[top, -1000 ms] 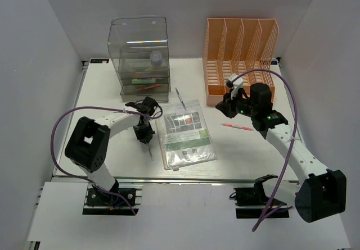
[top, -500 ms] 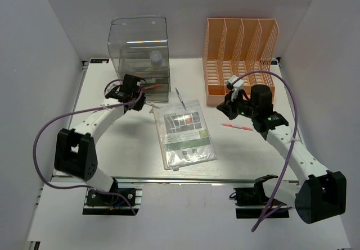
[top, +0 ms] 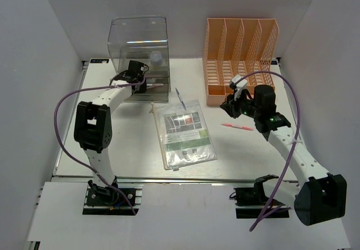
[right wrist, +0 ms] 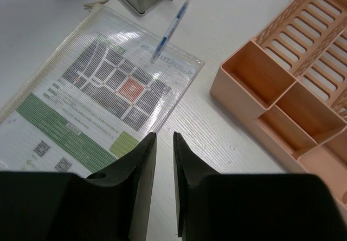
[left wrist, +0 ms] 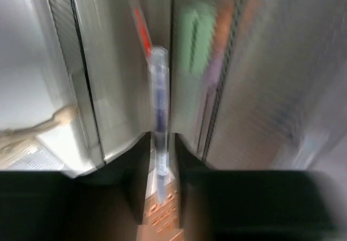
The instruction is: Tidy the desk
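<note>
The desk (top: 112, 143), a wide white rectangular slab with a metal rail along its near edge, fills the floor between white walls and lies under both arms; only the right wrist view shows its fine ribbing. At its back right stands an orange plastic file rack (top: 241, 48) with slotted dividers, whose low front compartments the right wrist view looks down into. At back left stands a clear, round-topped plastic drawer box (top: 139, 42). A glossy transparent document sleeve (top: 184, 135) holding a printed sheet lies flat mid-desk. The left gripper (top: 143, 83) is up against the box's front, opening around a clear-barrelled pen (left wrist: 158, 105), a detail that only its blurred wrist view shows, with a red pen (left wrist: 141, 30) beyond the tip. The right gripper (top: 229, 107) hangs near the rack, its fingers a narrow gap apart with nothing between them. A blue pen (right wrist: 171, 28) crosses the sleeve's far edge, a pink pen (top: 237, 127) lies near the right arm, and a beige string (right wrist: 97, 1) lies by the sleeve's corner.
</note>
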